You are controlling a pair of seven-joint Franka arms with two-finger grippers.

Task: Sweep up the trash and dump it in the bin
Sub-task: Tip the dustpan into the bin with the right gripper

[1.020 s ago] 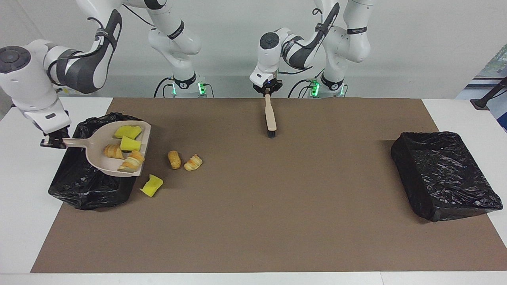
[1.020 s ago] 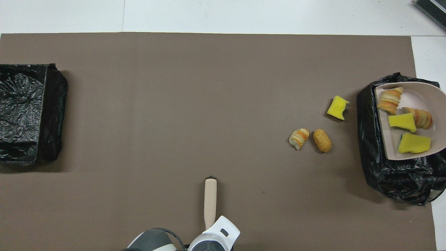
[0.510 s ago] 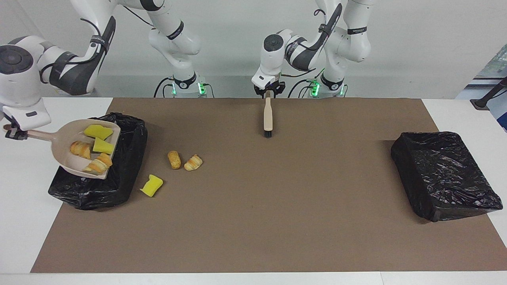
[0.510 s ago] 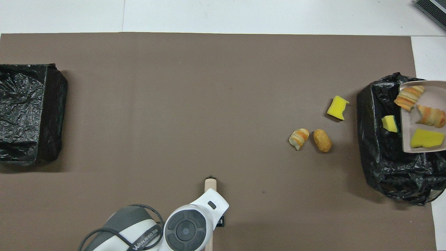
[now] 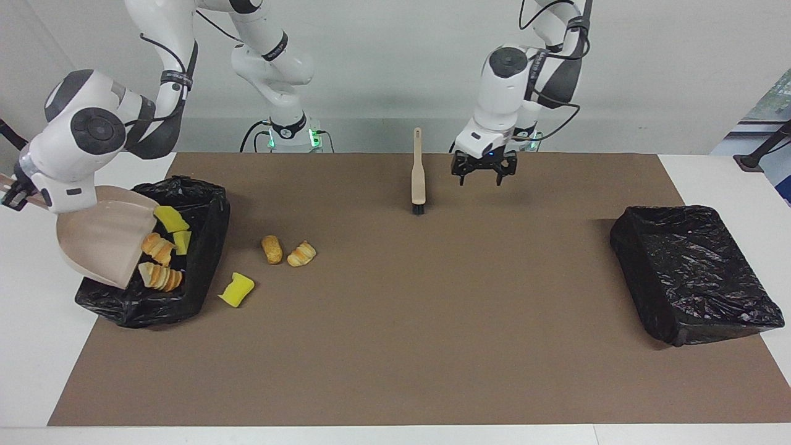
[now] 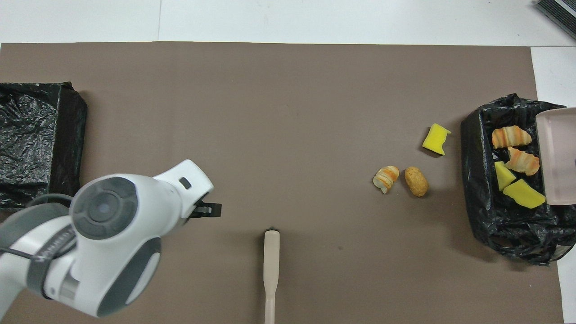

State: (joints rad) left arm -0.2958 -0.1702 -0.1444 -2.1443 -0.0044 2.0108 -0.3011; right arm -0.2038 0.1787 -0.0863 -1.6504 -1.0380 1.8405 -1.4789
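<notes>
Trash tipped from dustpan into bin, brush lying free

Dustpan (image 5: 102, 242) tilted steeply over the black-bagged bin (image 5: 204, 247) at the right arm's end of the table, held by its handle in the right gripper (image 5: 13, 196), fingers closed on that handle at the very edge of the facing view. Four pieces of trash inside the bin: two yellow sponge chunks (image 6: 522, 194) and two striped croissant bits (image 6: 510, 137), lying against the black liner just beside the pan's lip. Three more pieces on the brown mat (image 5: 395, 346), beside the bin toward the table's middle: one yellow sponge chunk (image 5: 236, 290) closest to the bin, then a golden-brown bread roll (image 5: 272, 249) and a pale croissant bit (image 5: 301, 253) touching or nearly touching each other, slightly nearer to the robots than the sponge.

Brush (image 5: 418, 176) flat on the mat near the robots' edge, around the middle of the table, bristles pointing away from the robots, nothing gripping it. Left gripper (image 5: 483, 175) raised over the mat just beside the brush, toward the left arm's end, fingers spread apart and holding nothing.

Second black-bagged bin (image 5: 695, 272) at the left arm's end of the table, well apart from everything else.
</notes>
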